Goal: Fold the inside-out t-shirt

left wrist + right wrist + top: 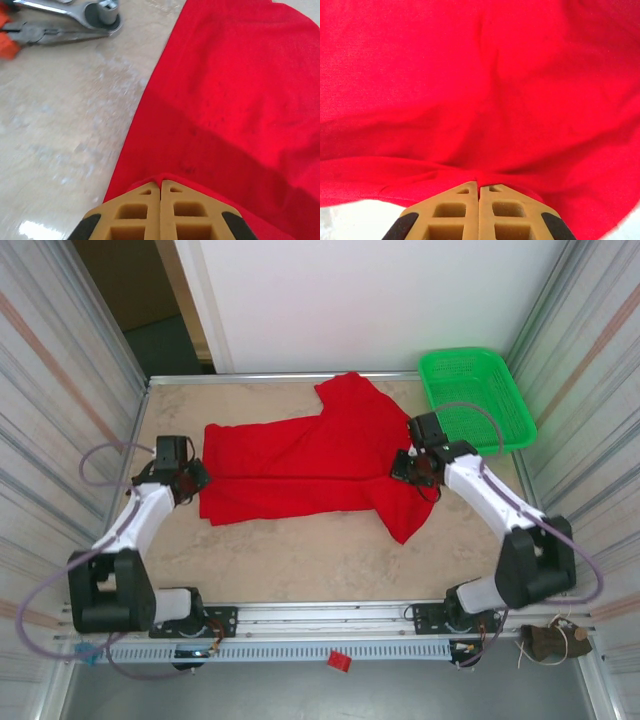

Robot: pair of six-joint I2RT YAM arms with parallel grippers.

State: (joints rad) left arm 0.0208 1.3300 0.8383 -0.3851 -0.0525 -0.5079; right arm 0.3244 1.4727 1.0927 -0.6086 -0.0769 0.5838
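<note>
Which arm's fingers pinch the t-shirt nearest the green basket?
The right arm's fingers; the left arm's fingers pinch the t-shirt's opposite edge, far from the basket.

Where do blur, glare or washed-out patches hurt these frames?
Top external: soft, even light, slightly hazy; folds of the red t-shirt look faint. Left wrist: tools at top left are blurred; a glare patch sits on the table at bottom left. Right wrist: cloth looks soft, little texture; table washed out white at the bottom corners.
</note>
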